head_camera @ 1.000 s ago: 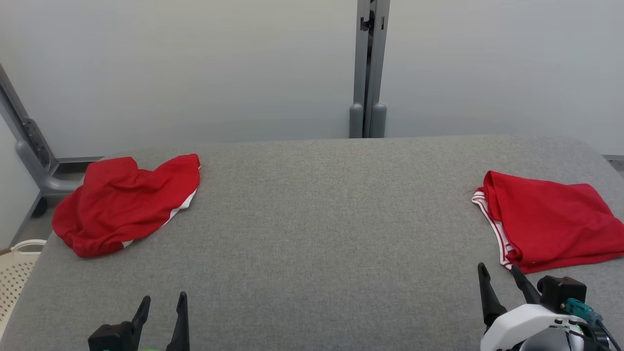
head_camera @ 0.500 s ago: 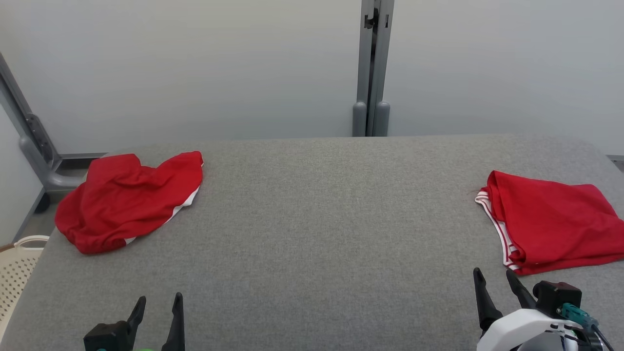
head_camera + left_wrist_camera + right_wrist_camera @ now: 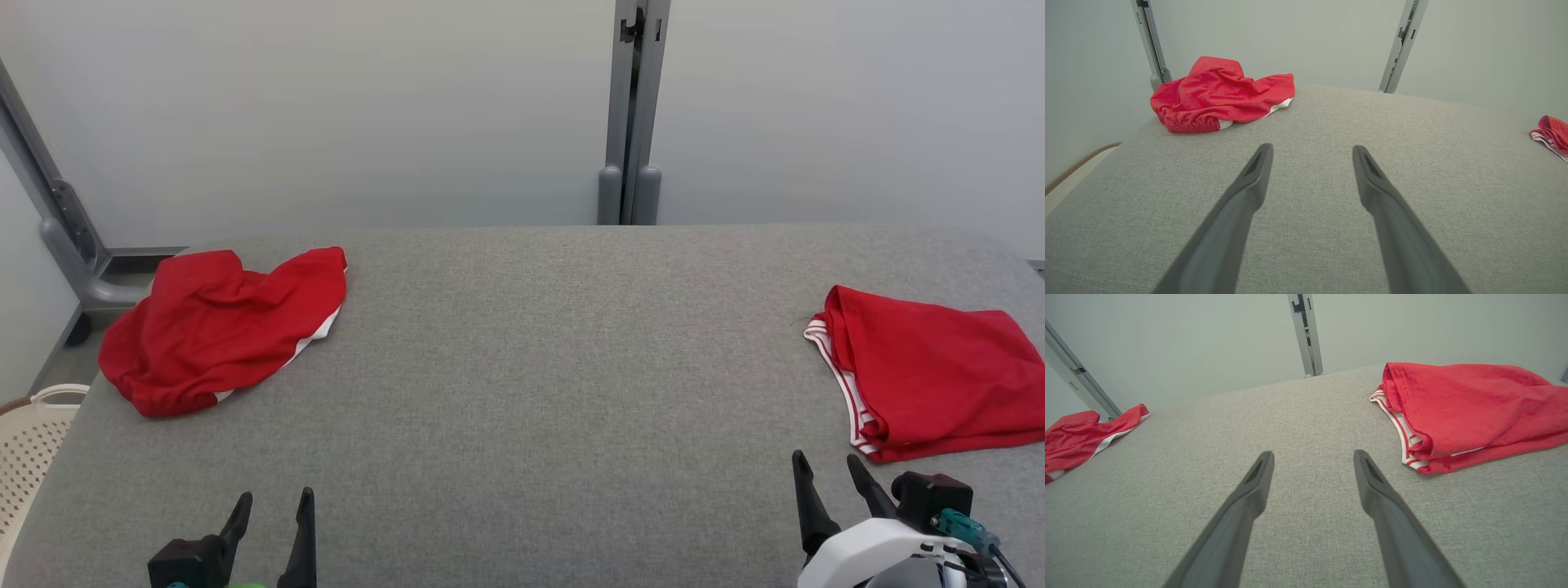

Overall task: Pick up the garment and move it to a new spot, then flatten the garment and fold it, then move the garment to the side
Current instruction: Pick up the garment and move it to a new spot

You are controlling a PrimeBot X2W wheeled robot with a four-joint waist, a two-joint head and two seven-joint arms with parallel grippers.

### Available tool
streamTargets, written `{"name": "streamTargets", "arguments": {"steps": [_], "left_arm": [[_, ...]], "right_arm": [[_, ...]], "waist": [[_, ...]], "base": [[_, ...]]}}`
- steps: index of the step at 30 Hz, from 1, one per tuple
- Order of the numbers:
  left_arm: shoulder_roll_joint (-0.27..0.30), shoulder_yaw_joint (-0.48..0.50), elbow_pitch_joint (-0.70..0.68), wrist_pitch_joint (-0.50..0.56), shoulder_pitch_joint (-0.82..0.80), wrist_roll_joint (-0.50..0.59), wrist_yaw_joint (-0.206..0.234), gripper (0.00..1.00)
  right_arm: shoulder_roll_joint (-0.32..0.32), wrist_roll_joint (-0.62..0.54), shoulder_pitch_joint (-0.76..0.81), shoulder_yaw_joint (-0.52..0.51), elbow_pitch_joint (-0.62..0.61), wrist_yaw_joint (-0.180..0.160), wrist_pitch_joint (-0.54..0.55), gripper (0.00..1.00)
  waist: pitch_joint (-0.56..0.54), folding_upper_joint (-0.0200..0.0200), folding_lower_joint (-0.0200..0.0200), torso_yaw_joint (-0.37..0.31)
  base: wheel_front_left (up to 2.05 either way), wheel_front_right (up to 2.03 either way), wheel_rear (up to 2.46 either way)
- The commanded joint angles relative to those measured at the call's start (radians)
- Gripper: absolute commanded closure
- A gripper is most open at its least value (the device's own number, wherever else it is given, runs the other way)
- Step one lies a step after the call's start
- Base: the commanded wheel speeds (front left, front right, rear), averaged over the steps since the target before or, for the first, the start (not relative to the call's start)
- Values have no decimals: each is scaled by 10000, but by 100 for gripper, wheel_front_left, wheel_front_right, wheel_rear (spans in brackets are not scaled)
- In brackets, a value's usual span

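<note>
Since a second ago the head camera has turned a little, so the whole scene sits slightly further right in its view. Neither garment has shifted on the cloth, and both grippers keep nearly the same places at the bottom edge.

A broad padded surface [image 3: 531, 367] covered in grey woven fabric, with rounded far corners, fills the middle of the view. Behind it stands a plain pale wall [image 3: 367, 106], split by an upright grey metal post [image 3: 633, 106] whose foot meets the far edge of the surface. A slanting grey frame [image 3: 57, 220] stands at the far left, and a cream perforated basket [image 3: 33, 433] sits beside the left edge of the surface, lower down.

The crumpled red garment [image 3: 216, 327], with a white stripe showing, lies bunched at the far left corner. The folded red garment [image 3: 931, 376], with red-and-white trim along its edge, lies flat at the right side, well apart from the first.

The left gripper [image 3: 276, 495] hovers over bare fabric near the robot, fingers spread wide and empty. The right gripper [image 3: 824, 457] is likewise wide and empty, just short of the folded piece.
</note>
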Motion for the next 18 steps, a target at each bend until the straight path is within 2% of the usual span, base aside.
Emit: {"name": "streamTargets", "arguments": {"steps": [1,11,18], "left_arm": [[55,1,-8,23,-49,47,29,0],[165,-45,3,129,-121,-1,59,0],[351,-57,-120,279,-143,40,105,0]], "right_arm": [[-30,44,-107,-10,31,-11,-74,0],[-30,127,0,24,156,-11,-99,0],[-28,285,50,103,341,-11,-265,0]], "waist": [[6,0,0,21],[-13,0,0,540],[-32,0,0,1463]], "base": [[0,0,0],[0,0,0],[0,0,0]]}}
